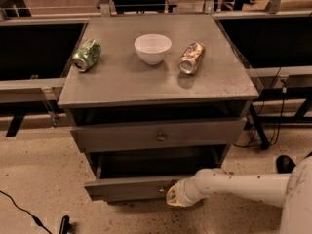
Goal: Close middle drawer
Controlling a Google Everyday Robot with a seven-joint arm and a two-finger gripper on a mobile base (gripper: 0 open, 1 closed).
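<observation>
Your gripper (176,197) sits at the front of the middle drawer (124,188), just right of its knob (161,189); it's closed. That drawer stands pulled out below the upper drawer (117,136).

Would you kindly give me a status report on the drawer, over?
Gripper low, at middle drawer front, right of centre. Drawer pulled out, not closed. Nothing visible in the way.

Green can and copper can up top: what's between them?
A round white bowl, in the camera view; the gripper sits low at the grey middle drawer.
</observation>
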